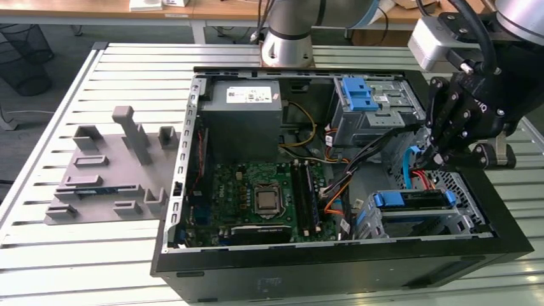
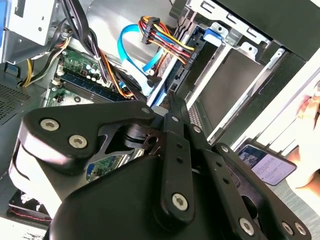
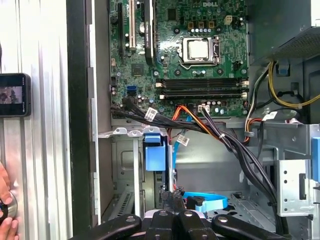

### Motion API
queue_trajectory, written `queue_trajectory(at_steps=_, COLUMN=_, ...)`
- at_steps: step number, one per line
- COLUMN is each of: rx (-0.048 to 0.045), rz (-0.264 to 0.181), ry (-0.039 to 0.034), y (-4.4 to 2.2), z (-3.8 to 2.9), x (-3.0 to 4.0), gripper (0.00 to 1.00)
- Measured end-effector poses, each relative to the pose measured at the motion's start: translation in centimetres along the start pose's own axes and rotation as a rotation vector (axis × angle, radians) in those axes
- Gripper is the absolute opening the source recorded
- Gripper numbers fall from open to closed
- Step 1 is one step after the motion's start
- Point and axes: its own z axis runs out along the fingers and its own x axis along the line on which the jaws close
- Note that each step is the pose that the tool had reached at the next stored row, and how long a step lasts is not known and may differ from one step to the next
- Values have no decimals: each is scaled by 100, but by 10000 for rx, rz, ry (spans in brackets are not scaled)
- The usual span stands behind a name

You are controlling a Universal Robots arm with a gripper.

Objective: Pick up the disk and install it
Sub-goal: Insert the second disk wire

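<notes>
The disk (image 1: 412,200) sits in the lower drive cage at the front right corner of the open computer case (image 1: 255,271), its blue carrier frame facing up. In the first wrist view the disk's blue tab (image 3: 153,155) stands in the cage slot. The second wrist view has the disk (image 2: 186,65) edge-on beside the cage wall. My gripper (image 1: 439,159) hangs just above and behind the cage, close to the blue data cable (image 1: 411,167). Its black fingers (image 3: 171,197) are pressed together with nothing between them, and the gripper (image 2: 172,100) points down at the disk's rear end.
Bundled power cables (image 3: 200,122) and the blue data cable (image 3: 205,204) crowd the space behind the cage. The motherboard (image 1: 255,197) and grey power supply (image 1: 242,115) fill the case. A grey fixture (image 1: 111,172) lies on the slatted table. A person's hand (image 3: 5,212) and a phone (image 3: 12,95) rest beside the case.
</notes>
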Motion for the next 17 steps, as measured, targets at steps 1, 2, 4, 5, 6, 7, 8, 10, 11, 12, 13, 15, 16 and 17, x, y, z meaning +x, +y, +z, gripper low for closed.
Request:
queue_trajectory(at_steps=1, rx=5, rz=0, ry=-1, y=1, z=-1, x=-11, gripper=11)
queue_trajectory(at_steps=2, rx=9, rz=1, ry=-1, y=2, z=-3, x=-21, gripper=11)
queue_trajectory(at_steps=4, rx=18, rz=1, ry=-1, y=3, z=-7, x=-44, gripper=11)
queue_trajectory(at_steps=5, rx=21, rz=1, ry=-1, y=4, z=-11, x=-54, gripper=11)
queue_trajectory(at_steps=6, rx=25, rz=1, ry=-1, y=5, z=-15, x=-63, gripper=11)
queue_trajectory(at_steps=7, rx=29, rz=1, ry=-1, y=6, z=-22, x=-71, gripper=11)
queue_trajectory(at_steps=8, rx=34, rz=2, ry=-1, y=8, z=-29, x=-77, gripper=11)
queue_trajectory(at_steps=10, rx=43, rz=1, ry=-3, y=10, z=-43, x=-91, gripper=11)
queue_trajectory(at_steps=11, rx=48, rz=1, ry=-4, y=11, z=-47, x=-98, gripper=11)
queue_trajectory(at_steps=12, rx=52, rz=1, ry=-3, y=12, z=-51, x=-108, gripper=11)
queue_trajectory(at_steps=13, rx=55, rz=1, ry=-3, y=13, z=-53, x=-123, gripper=11)
queue_trajectory(at_steps=15, rx=58, rz=0, ry=-3, y=14, z=-53, x=-147, gripper=11)
queue_trajectory(at_steps=16, rx=60, rz=0, ry=-4, y=15, z=-53, x=-155, gripper=11)
queue_trajectory(at_steps=17, rx=61, rz=0, ry=-2, y=15, z=-54, x=-157, gripper=11)
